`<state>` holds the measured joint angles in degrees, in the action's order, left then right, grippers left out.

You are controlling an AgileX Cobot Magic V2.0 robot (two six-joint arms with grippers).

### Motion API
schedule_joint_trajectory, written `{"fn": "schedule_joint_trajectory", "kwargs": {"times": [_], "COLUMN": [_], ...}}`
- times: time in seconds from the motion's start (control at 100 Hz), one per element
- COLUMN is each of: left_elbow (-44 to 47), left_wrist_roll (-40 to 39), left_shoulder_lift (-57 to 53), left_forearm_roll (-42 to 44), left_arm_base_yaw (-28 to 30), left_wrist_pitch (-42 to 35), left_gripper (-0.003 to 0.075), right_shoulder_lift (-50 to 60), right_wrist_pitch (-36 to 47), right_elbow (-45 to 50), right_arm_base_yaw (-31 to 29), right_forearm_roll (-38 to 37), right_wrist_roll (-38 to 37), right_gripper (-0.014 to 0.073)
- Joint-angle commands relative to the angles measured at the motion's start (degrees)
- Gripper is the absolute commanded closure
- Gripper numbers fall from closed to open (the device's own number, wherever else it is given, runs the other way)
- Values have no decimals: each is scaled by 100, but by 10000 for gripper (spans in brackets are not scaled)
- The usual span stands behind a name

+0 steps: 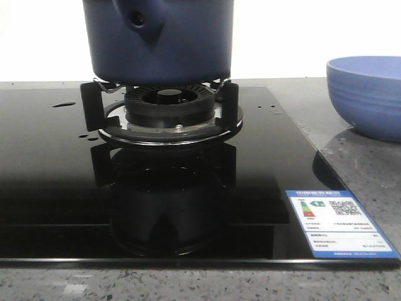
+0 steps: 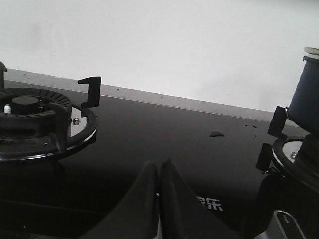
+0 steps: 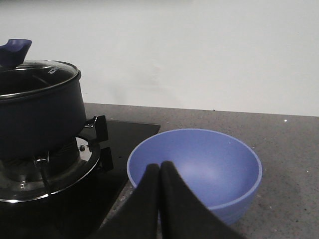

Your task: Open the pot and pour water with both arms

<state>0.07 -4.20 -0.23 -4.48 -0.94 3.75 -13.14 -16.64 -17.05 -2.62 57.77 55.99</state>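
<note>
The dark navy pot stands on the burner of the black glass hob, its holed handle facing me. In the right wrist view the pot carries a glass lid with a blue knob. Small water drops lie on the hob; one shows in the left wrist view. My left gripper is shut and empty, low over the hob between the two burners. My right gripper is shut and empty, in front of the periwinkle bowl.
The periwinkle bowl stands on the grey speckled counter right of the hob. A second bare burner lies left of the pot. An energy label is stuck on the hob's front right corner. A white wall is behind.
</note>
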Motion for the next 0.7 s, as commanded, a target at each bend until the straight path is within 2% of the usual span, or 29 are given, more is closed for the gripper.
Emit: {"fn": "schedule_joint_trajectory", "kwargs": {"times": [0.0, 0.45, 0.59, 0.63, 0.69], "left_elbow": [191, 191, 191, 191, 191], "left_wrist_roll": [-68, -68, -68, -68, -68], "left_shoulder_lift": [-157, -157, -157, -157, -157], "left_forearm_roll": [3, 3, 3, 3, 3], "left_arm_base_yaw": [-36, -36, -36, -36, -36], "left_wrist_pitch": [-410, -410, -410, -410, -410], "left_gripper": [739, 739, 739, 739, 739], "right_shoulder_lift": [-50, -50, -50, -50, -50], "right_wrist_pitch": [260, 260, 504, 628, 772], "right_elbow": [-146, -146, -146, -146, -157], "right_arm_base_yaw": [6, 6, 6, 6, 6], "right_forearm_roll": [119, 119, 83, -104, -1165], "right_wrist_roll": [55, 55, 40, -178, -1320], "right_gripper": [645, 645, 645, 645, 645]}}
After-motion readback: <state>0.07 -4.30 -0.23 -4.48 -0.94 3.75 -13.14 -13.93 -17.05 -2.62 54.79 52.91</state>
